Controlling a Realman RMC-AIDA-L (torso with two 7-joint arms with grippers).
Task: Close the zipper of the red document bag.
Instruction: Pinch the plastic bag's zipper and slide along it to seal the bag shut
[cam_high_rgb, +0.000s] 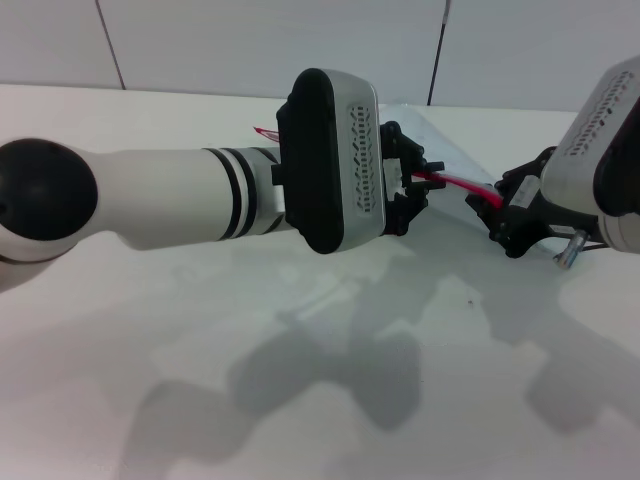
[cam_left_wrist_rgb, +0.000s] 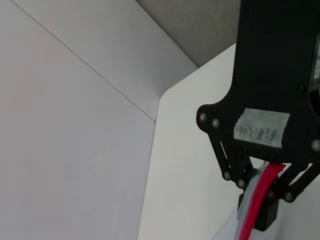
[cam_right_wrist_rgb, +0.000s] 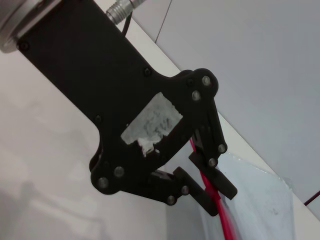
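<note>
The red document bag hangs over the white table from my two grippers, pale and translucent. Its zipper shows as a thin red strip running between them. My left gripper is shut on the strip at its left part; the left wrist view shows the zipper pinched inside the left gripper. My right gripper holds the strip's right end. In the right wrist view the right gripper is shut on the zipper, with the bag beside it. The slider is hidden.
My left forearm stretches in from the left over the table and hides much of the bag. A white wall stands close behind the table's far edge. Bare tabletop lies in front.
</note>
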